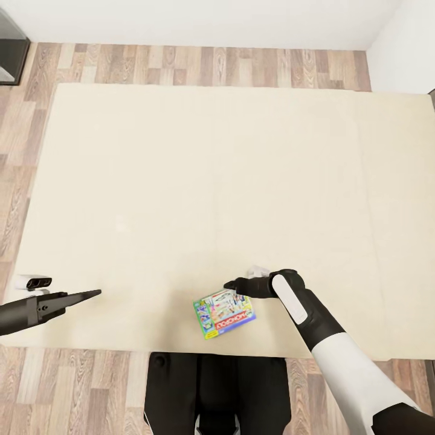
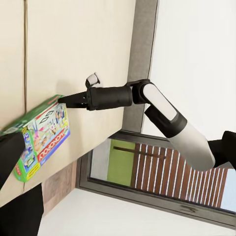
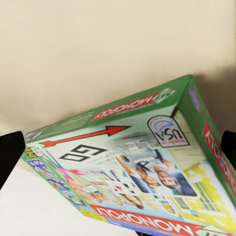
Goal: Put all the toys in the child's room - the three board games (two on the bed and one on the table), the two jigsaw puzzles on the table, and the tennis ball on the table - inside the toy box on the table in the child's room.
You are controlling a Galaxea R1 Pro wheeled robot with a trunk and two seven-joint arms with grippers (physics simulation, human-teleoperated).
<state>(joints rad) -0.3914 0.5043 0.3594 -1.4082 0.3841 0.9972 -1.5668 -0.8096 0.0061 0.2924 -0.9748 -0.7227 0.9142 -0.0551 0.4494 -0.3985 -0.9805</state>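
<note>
A white Monopoly board game [image 1: 225, 313] with a green and colourful border lies on the beige bed [image 1: 181, 181], close to its near edge. My right gripper [image 1: 230, 285] is open and low over the box's far edge, its tips touching or nearly touching the lid. In the right wrist view the box [image 3: 132, 177] sits very close, between the two dark fingers [image 3: 10, 157]. The left wrist view shows the box [image 2: 42, 135] from the side, with the right gripper [image 2: 65, 100] at its corner. My left gripper [image 1: 93, 294] hovers open over the bed's left part, holding nothing.
The mattress stretches wide and bare beyond the box. Wood-plank floor [image 1: 18, 169] borders the bed on the left and far sides. A dark piece of furniture [image 1: 11, 57] stands at the far left corner. My dark base [image 1: 217, 393] stands against the near edge.
</note>
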